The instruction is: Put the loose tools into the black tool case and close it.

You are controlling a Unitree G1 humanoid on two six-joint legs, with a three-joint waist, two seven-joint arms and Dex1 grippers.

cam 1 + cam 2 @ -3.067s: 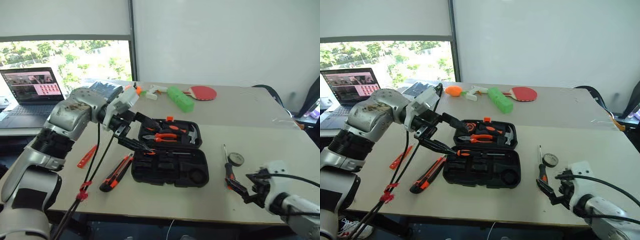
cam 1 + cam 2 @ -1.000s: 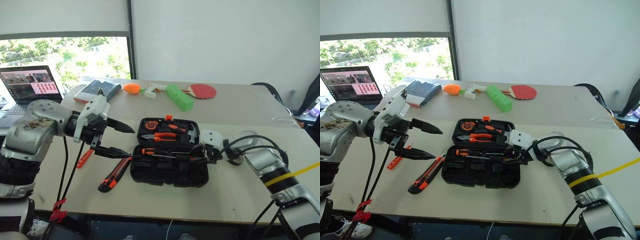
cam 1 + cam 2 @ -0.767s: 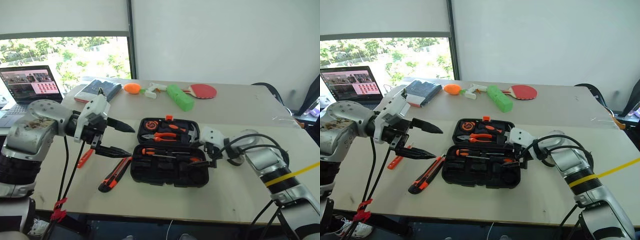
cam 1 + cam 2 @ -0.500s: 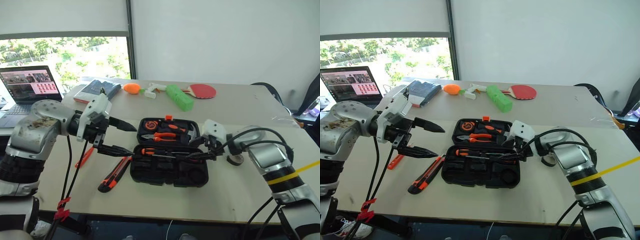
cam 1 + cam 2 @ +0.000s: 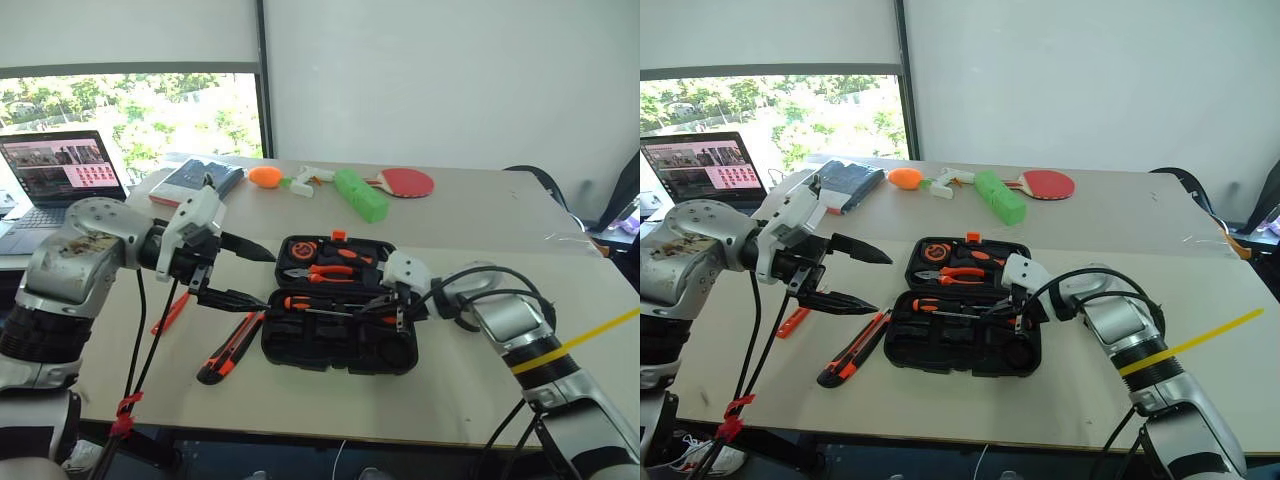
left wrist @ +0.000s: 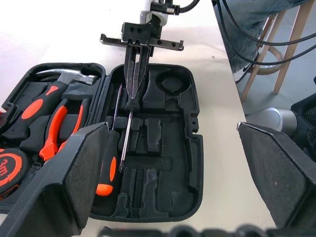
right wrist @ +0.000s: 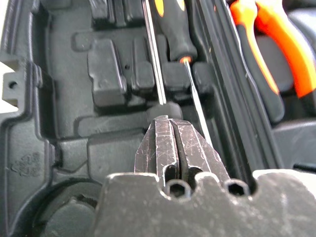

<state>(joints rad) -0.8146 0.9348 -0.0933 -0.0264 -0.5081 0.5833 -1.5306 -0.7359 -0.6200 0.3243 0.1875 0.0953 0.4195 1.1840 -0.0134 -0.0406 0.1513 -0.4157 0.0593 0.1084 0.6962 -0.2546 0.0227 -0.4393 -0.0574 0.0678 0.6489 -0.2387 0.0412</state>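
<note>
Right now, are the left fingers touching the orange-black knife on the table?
Apart. In the right eye view the left fingers hang open above the knife, a gap between.

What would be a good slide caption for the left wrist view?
Right gripper shut, pressing a screwdriver into the open black tool case.

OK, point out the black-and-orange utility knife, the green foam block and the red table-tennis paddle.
black-and-orange utility knife (image 5: 231, 347), left eye view, mid-body.
green foam block (image 5: 361, 195), left eye view, top face.
red table-tennis paddle (image 5: 1049, 184), right eye view, blade centre.
</note>
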